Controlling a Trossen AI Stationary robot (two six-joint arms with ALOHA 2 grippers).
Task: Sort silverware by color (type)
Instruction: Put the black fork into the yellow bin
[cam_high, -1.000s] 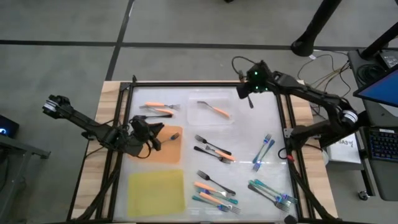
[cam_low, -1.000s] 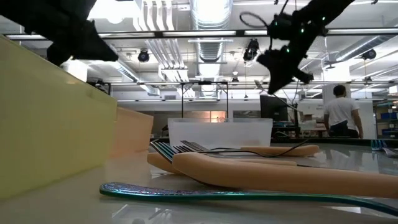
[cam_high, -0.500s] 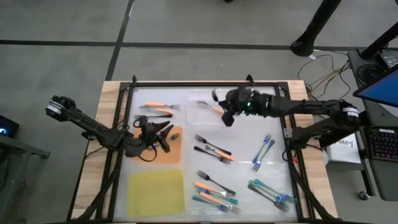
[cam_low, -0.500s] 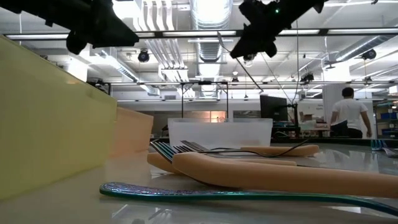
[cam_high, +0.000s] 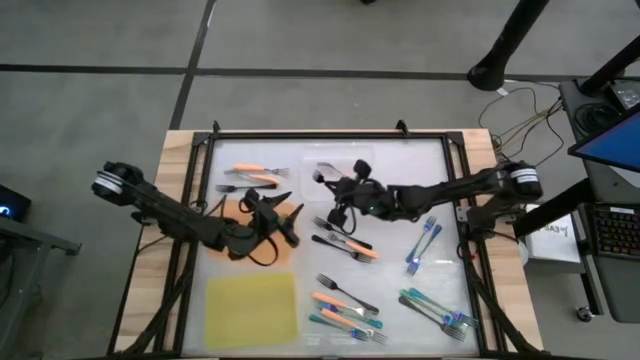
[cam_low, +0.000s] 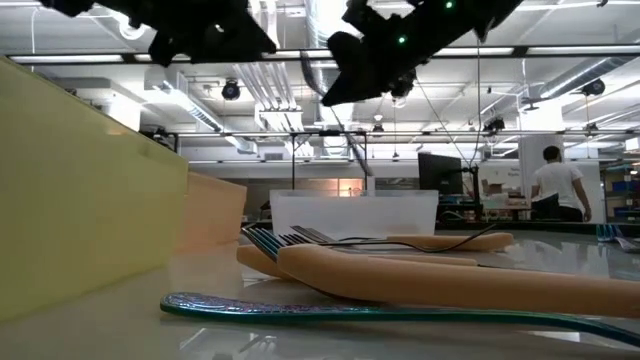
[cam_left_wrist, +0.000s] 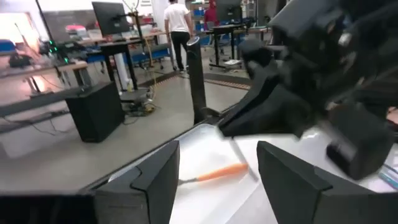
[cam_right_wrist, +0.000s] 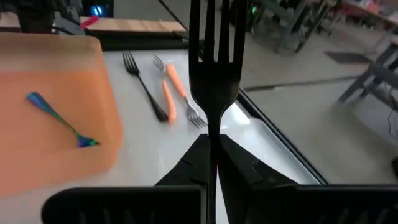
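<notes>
gripping a black fork (cam_right_wrist: 214, 56), right hand (cam_right_wrist: 210, 149); overhead hides it.

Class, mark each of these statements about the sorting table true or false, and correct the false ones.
1. The right pincer holds a black fork. True.
2. The left pincer is shut on a fork. False: its fingers stand open with nothing between them.
3. A teal fork lies on the orange mat. True.
4. The yellow mat has forks piled on it. False: no fork lies on it.
5. An orange fork and a black one lie side by side beside the orange mat. True.
</notes>
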